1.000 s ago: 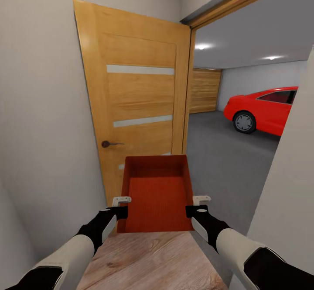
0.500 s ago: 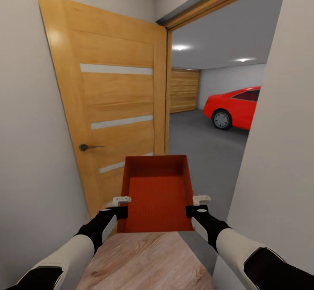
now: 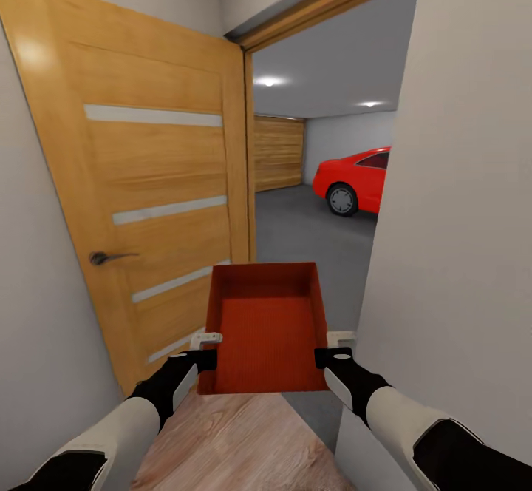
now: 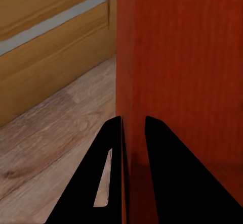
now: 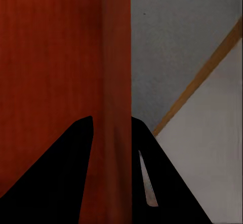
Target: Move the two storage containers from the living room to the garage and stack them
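Setting: private home, hallway at garage threshold. Near: light wood-plank floor [image 3: 229,439], plain cream walls [image 3: 458,202]. Left: open wooden door [image 3: 140,180] with 4 pale inset strips and dark lever handle [image 3: 103,257]. Far, through doorway: grey concrete floor [image 3: 303,225], red car [image 3: 355,180], wooden garage door [image 3: 278,152], 2 ceiling spotlights [image 3: 270,81].

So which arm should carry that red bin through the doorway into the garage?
Neither alone, probably. The left gripper and right gripper each pinch one side wall of the storage container, held level between them. The left has more room; the doorway wall crowds the right.
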### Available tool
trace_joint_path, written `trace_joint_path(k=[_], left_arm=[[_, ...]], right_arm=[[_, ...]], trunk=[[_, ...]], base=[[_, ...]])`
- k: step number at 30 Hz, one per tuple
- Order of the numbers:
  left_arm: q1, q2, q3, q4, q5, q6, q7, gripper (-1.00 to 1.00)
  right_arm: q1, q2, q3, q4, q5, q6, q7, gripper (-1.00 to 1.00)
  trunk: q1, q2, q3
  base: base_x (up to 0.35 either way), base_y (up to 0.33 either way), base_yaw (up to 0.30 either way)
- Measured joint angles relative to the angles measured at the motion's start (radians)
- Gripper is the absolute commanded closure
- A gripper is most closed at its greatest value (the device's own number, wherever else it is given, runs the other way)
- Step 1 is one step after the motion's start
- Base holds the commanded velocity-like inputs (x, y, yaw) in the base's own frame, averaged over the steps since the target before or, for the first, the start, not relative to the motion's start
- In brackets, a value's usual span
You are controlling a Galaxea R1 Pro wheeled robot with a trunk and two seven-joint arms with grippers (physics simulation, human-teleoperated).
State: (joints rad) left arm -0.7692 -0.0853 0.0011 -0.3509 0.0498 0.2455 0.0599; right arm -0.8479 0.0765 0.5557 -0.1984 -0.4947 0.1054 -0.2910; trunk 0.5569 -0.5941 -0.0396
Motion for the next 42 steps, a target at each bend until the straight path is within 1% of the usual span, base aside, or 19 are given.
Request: trace_joint_path(k=[8, 17, 34, 37, 42], left_arm=[[0.000, 0.000, 0.009, -0.001, -0.011, 0.000, -0.006, 1.00], [0.000, 0.000, 0.010, -0.001, -0.013, 0.000, -0.007, 1.00], [0.000, 0.000, 0.010, 0.000, -0.014, -0.001, -0.007, 1.00], [0.000, 0.000, 0.010, 0.000, -0.013, -0.001, -0.007, 1.00], [0.000, 0.000, 0.010, -0.001, -0.013, 0.000, -0.006, 1.00]], right_arm=[[0.000, 0.000, -0.002, 0.000, 0.002, 0.000, 0.001, 1.00], [0.000, 0.000, -0.002, 0.000, 0.002, 0.000, 0.001, 1.00], [0.000, 0.000, -0.002, 0.000, 0.002, 0.000, 0.001, 1.00], [0.000, 0.000, -0.002, 0.000, 0.002, 0.000, 0.001, 1.00], [0.000, 0.000, -0.002, 0.000, 0.002, 0.000, 0.001, 1.00]], trunk=[[0.000, 0.000, 0.000], [0.000, 0.000, 0.000], [0.000, 0.000, 0.000], [0.000, 0.000, 0.000], [0.000, 0.000, 0.000]], base=[[0.129, 0.191, -0.041], [0.164, 0.238, -0.021], [0.009, 0.008, -0.230], [0.066, 0.079, -0.057], [0.149, 0.231, -0.010]])
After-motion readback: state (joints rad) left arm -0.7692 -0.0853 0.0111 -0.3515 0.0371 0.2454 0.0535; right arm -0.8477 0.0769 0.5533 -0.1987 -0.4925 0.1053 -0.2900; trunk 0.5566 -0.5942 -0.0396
